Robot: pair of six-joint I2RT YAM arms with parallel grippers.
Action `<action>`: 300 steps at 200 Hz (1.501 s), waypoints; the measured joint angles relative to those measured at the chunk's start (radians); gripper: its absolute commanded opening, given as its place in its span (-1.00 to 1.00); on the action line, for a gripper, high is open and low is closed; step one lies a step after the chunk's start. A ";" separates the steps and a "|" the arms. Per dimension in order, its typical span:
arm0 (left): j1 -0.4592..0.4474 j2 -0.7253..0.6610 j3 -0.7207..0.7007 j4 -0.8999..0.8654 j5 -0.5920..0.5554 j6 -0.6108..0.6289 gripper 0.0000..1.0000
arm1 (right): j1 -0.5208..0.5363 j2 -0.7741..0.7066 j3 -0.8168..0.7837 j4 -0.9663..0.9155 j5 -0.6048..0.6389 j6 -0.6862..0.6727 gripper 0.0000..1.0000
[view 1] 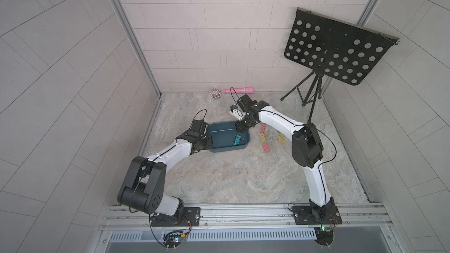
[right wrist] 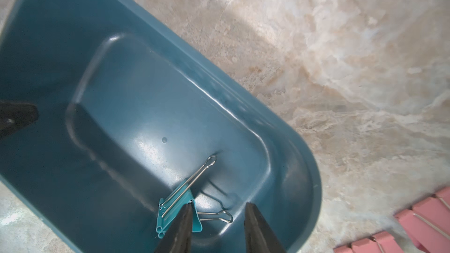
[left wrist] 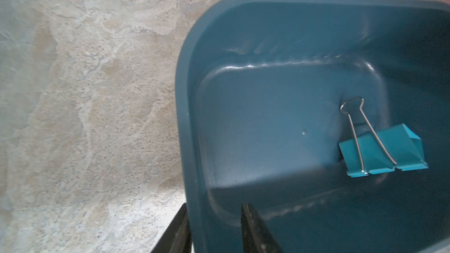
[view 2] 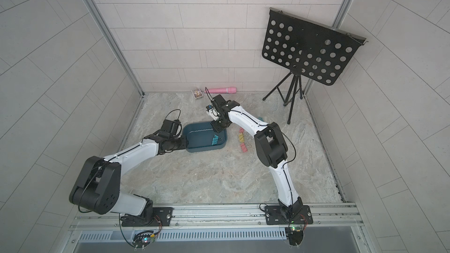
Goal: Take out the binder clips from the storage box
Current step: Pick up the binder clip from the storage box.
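Note:
The dark teal storage box sits mid-table. One teal binder clip lies inside at its right end. My left gripper is open astride the box's left wall, with one finger outside and one inside. My right gripper hangs open over the right end of the box. One of its fingers is beside the clip's body, and a wire handle lies in the gap. Pink and yellow clips lie on the table right of the box.
A pink cylinder and a small printed card box lie by the back wall. A black perforated music stand stands on a tripod at the back right. Walls close in the marbled tabletop on three sides.

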 measured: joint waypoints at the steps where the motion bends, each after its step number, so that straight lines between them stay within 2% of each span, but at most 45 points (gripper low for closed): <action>1: 0.000 0.000 0.000 0.000 0.000 0.000 -0.19 | 0.000 0.001 0.002 -0.001 0.000 0.000 -0.22; 48: 0.000 0.000 0.000 0.000 -0.001 0.000 -0.19 | 0.003 0.068 0.104 -0.036 -0.023 -0.013 -0.23; 262: 0.000 0.000 -0.006 0.001 -0.001 0.000 -0.19 | 0.043 0.191 0.145 -0.156 -0.037 -0.045 -0.24; 281: 0.000 0.000 -0.006 0.001 -0.001 0.000 -0.19 | 0.042 0.194 0.145 -0.163 -0.033 -0.049 -0.32; 300: 0.000 0.000 -0.006 0.001 -0.001 0.000 -0.19 | 0.043 0.197 0.146 -0.176 -0.030 -0.058 -0.50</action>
